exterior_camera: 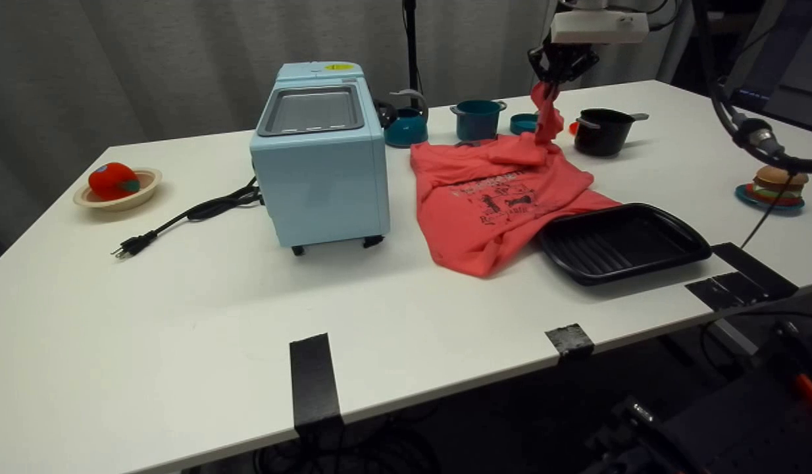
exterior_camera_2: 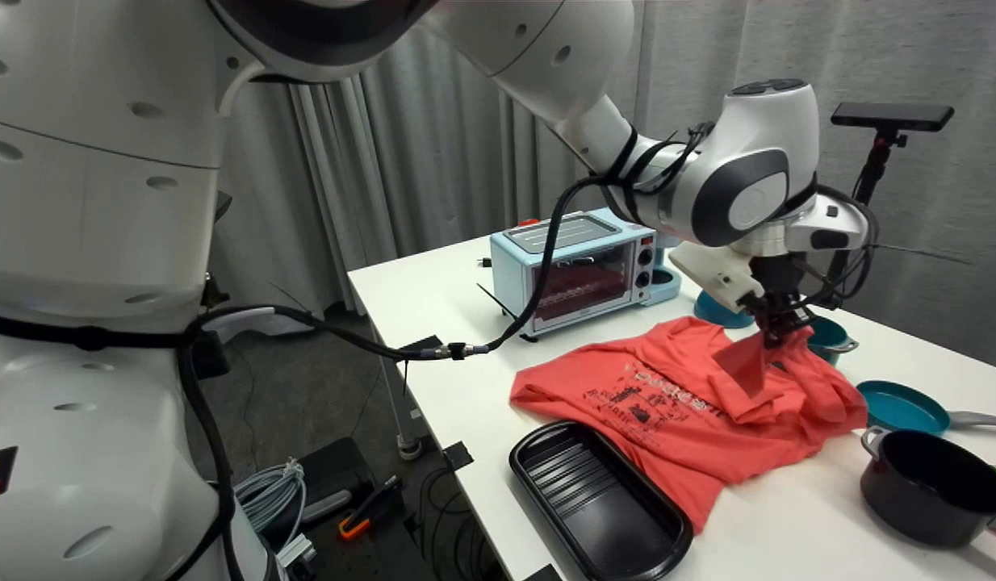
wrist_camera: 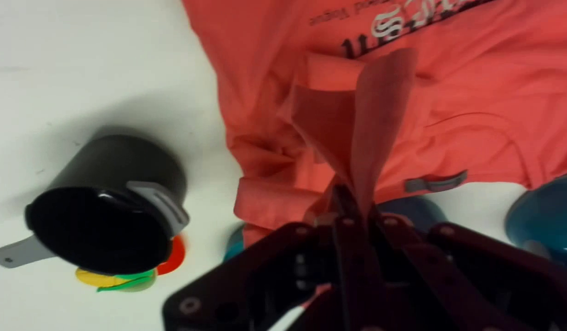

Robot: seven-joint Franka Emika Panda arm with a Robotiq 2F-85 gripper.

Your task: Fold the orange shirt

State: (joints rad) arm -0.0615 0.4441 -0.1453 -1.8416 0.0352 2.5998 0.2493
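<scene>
A black tray (exterior_camera: 633,240) borders the orange shirt (exterior_camera: 472,217) on the table (exterior_camera: 182,316); a dark pot (exterior_camera: 602,135) and a blue toaster oven (exterior_camera: 320,178) stand near it. The shirt spreads beneath the gripper (wrist_camera: 359,202), jaws clamped together on a raised fold of it. Whether it runs under the tray is hidden.

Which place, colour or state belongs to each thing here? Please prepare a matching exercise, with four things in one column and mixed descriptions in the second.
Things
1. orange shirt
2. gripper
3. toy burger
4. toaster oven

Descriptions
A. on a teal plate
B. light blue
C. printed, one part raised
D. pinching the orange shirt

Pairs: 1-C; 2-D; 3-A; 4-B
</scene>
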